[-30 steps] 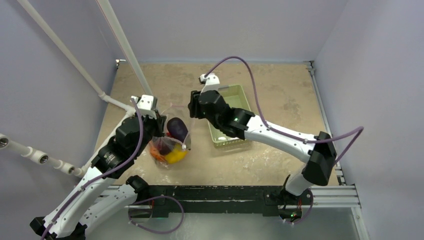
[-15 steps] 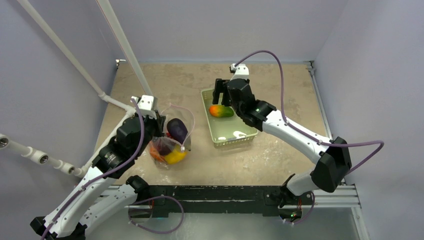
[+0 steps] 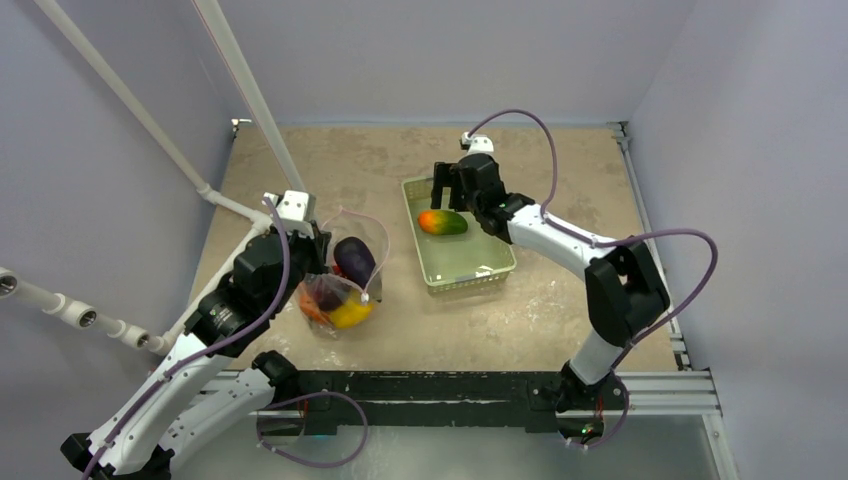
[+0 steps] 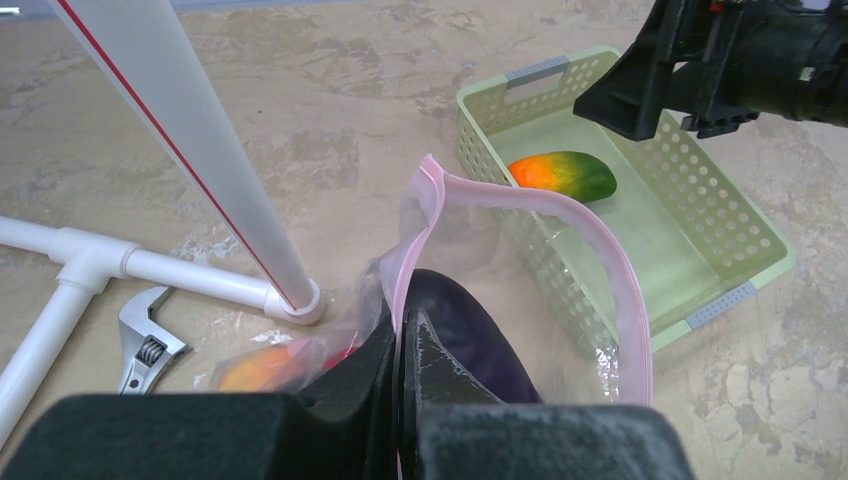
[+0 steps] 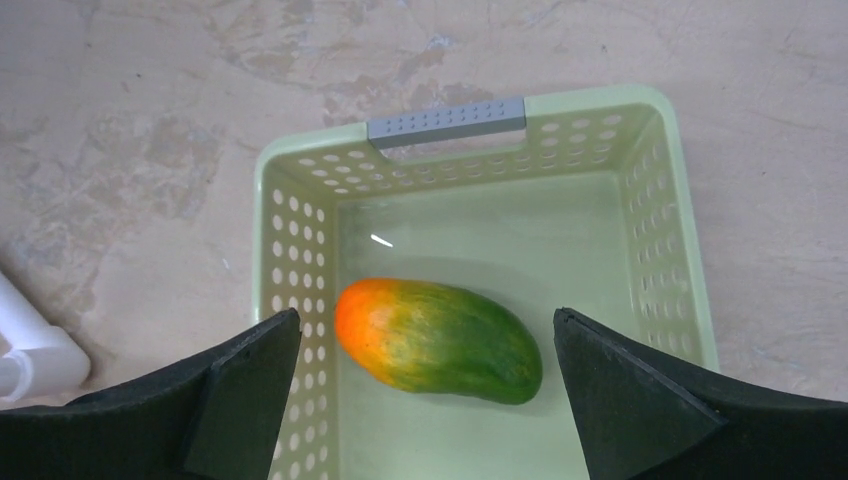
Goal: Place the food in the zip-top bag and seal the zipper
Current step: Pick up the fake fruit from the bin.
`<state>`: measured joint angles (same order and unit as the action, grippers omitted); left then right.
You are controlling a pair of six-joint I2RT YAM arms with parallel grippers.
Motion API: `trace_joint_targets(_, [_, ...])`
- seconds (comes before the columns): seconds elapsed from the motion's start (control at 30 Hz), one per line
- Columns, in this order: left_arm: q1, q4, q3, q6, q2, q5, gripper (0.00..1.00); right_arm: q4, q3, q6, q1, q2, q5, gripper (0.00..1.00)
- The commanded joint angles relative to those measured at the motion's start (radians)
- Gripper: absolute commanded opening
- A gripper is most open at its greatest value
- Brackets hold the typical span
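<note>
The clear zip-top bag (image 3: 345, 285) stands left of centre with its mouth open. Its pink zipper strip (image 4: 600, 240) arcs round the mouth. My left gripper (image 4: 400, 325) is shut on the near side of that strip; it also shows in the top view (image 3: 322, 243). A purple eggplant (image 4: 470, 325) sits at the top of the bag, above yellow, orange and red food (image 3: 345, 312). A green-and-orange mango (image 5: 440, 340) lies in the pale green basket (image 5: 445, 122). My right gripper (image 5: 427, 315) is open just above the mango, one finger on each side, touching nothing.
A slanted white pole (image 4: 190, 150) and white PVC pipes (image 4: 60, 260) stand left of the bag, with a metal wrench (image 4: 145, 340) on the table beside them. Walls close in the table on three sides. The basket (image 3: 505, 240) sits right of the bag.
My right arm has swung away from the bag's mouth to the basket's far end and now hovers over the mango. The left gripper and the bag have not moved.
</note>
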<state>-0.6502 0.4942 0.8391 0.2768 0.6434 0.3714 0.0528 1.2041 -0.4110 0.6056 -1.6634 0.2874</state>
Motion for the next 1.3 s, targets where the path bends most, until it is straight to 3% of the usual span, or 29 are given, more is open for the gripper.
trace_joint_targets(0.0, [0.003, -0.035, 0.000, -0.013, -0.004, 0.007, 0.00, -0.093, 0.020, 0.028, -0.025, -0.046, -0.074, 0.99])
trace_joint_targets(0.47, [0.003, -0.037, -0.001, -0.016, -0.010, -0.005, 0.00, -0.145, 0.044, 0.046, -0.089, -0.201, -0.286, 0.99])
trace_joint_targets(0.73, [0.003, -0.034, -0.003, -0.013, -0.024, -0.008, 0.00, -0.177, 0.002, 0.038, -0.093, -0.207, -0.383, 0.99])
trace_joint_targets(1.27, [0.003, -0.033, -0.003, -0.010, -0.042, -0.014, 0.00, -0.187, -0.086, 0.035, -0.092, -0.127, -0.335, 0.99])
